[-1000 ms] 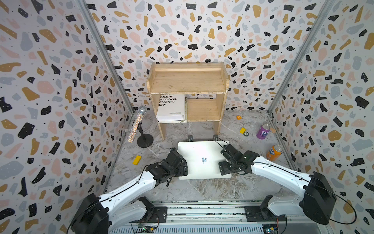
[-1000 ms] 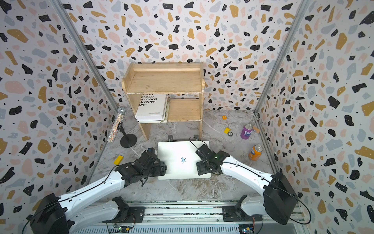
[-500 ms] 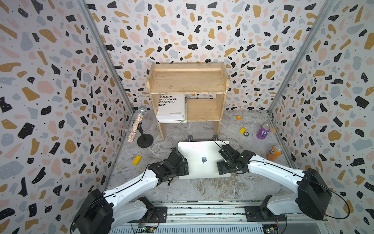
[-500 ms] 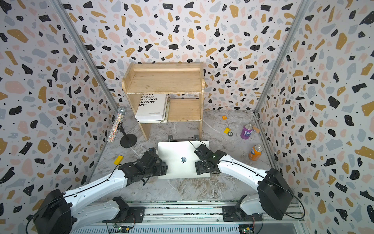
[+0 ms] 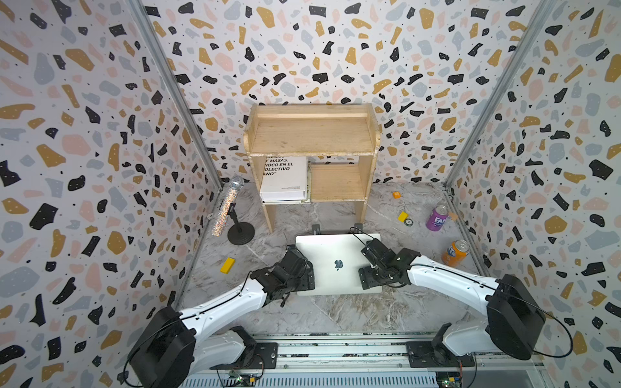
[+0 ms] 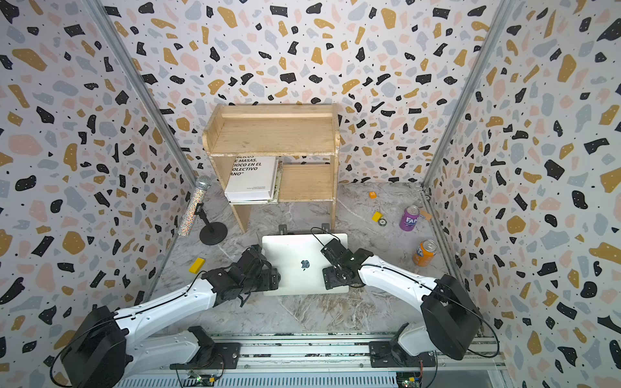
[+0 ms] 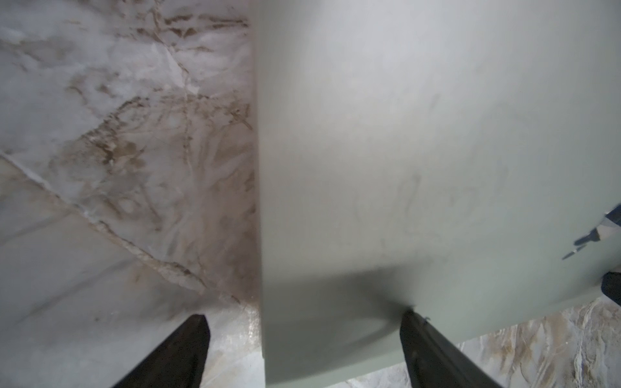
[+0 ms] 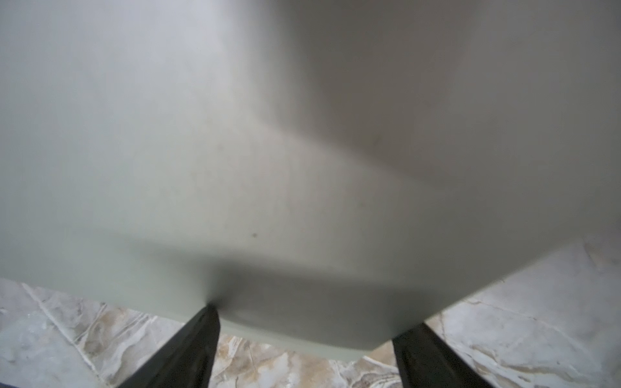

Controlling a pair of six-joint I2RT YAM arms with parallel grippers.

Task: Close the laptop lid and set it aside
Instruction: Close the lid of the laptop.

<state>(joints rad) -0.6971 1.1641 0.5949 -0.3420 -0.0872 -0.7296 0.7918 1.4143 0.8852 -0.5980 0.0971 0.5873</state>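
Two grippers sit at the sides of the laptop, one on each side. The laptop lies flat on the marble table, just in front of the wooden shelf. The laptop lid is shut down flat, with the apple mark facing up in both top views.

The left gripper is at the laptop's left edge, near the front corner. Its fingers are spread wide. In the left wrist view one finger is over the bare table and the other is over the lid, so the edge runs between them. It is not squeezing anything.

The right gripper is over the right side of the lid, near the other front corner. Its fingers are spread wide too, and nothing is pinched between them (the lid fills most of that view and looks blurry). I cannot tell if the fingertips touch the lid.

A white book lies in the shelf. A microphone stands off to the left. A purple can and an orange can are off to the right, well apart from the laptop.
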